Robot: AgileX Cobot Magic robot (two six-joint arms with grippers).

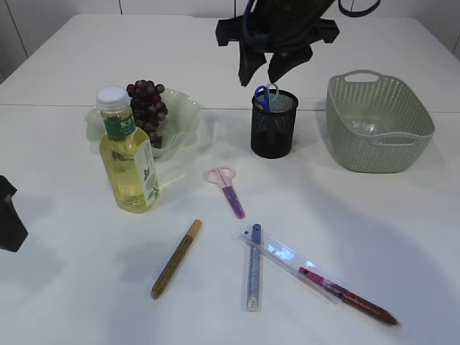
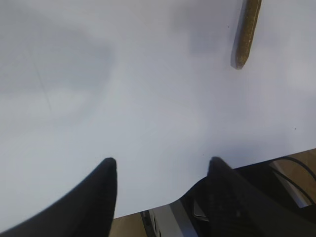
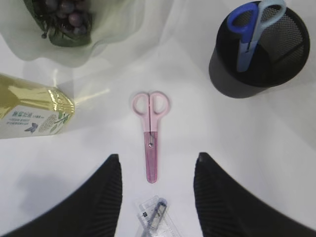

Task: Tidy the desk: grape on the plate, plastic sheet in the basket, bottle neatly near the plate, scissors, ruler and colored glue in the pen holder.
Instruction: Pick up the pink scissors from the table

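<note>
Dark grapes [image 1: 147, 104] lie on the pale green plate [image 1: 183, 115]. The yellow-green bottle [image 1: 129, 154] stands upright in front of the plate. The black mesh pen holder [image 1: 274, 123] holds blue scissors [image 1: 266, 95]. Pink scissors [image 1: 226, 188] lie flat on the table. A gold glue pen [image 1: 176, 259], a silver-blue glue pen [image 1: 254, 267], a clear ruler [image 1: 287, 257] and a red glue pen [image 1: 356, 296] lie near the front. My right gripper [image 3: 157, 157] hangs open high above the pink scissors [image 3: 150, 143]. My left gripper [image 2: 160, 163] is open and empty over the table's front edge. Something clear and shiny [image 1: 366, 128] lies in the basket.
The grey-green basket [image 1: 417, 133] stands at the right, beside the pen holder. In the left wrist view the gold glue pen [image 2: 247, 32] lies ahead to the right. A black part of my left arm [image 1: 8, 215] shows at the left edge.
</note>
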